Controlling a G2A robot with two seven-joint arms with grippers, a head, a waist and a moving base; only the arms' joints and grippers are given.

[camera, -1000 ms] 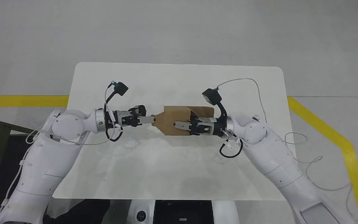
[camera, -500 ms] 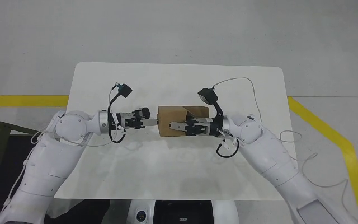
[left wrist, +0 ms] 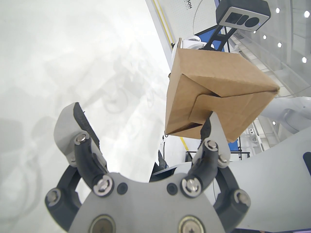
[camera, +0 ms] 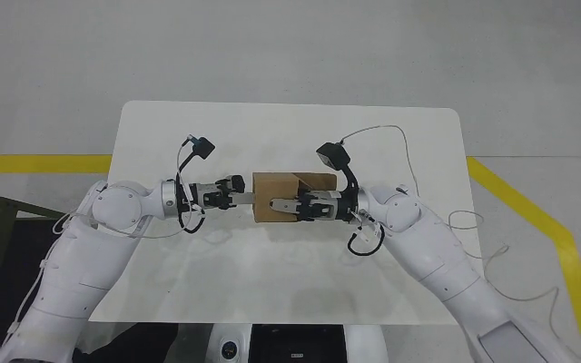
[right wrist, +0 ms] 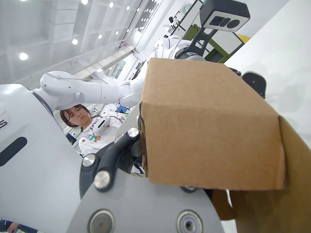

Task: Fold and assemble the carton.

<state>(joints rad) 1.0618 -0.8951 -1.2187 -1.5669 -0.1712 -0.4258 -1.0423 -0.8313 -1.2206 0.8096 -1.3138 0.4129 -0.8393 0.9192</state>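
The brown carton [camera: 275, 190] is held above the middle of the white table, its sides squared up. My right gripper [camera: 289, 205] is shut on it from the right, one finger lying over the top panel. In the right wrist view the carton [right wrist: 209, 132] hides the fingertips. My left gripper [camera: 243, 196] sits just left of the carton and is open. In the left wrist view the carton [left wrist: 218, 90] shows its folded-in end flaps. There one finger of the left gripper [left wrist: 143, 112] touches the lower flap, while the other finger hangs free over the table.
The white table [camera: 272, 127] has bare room all around the carton. A thin cable [camera: 399, 136] loops from the right wrist camera over the table's back right. A yellow floor line [camera: 54, 163] runs past both table ends.
The pointed end flap that stuck out to the left is now folded in flat. The carton and my right gripper shifted slightly left and my left gripper slightly right, bringing the grippers closer together.
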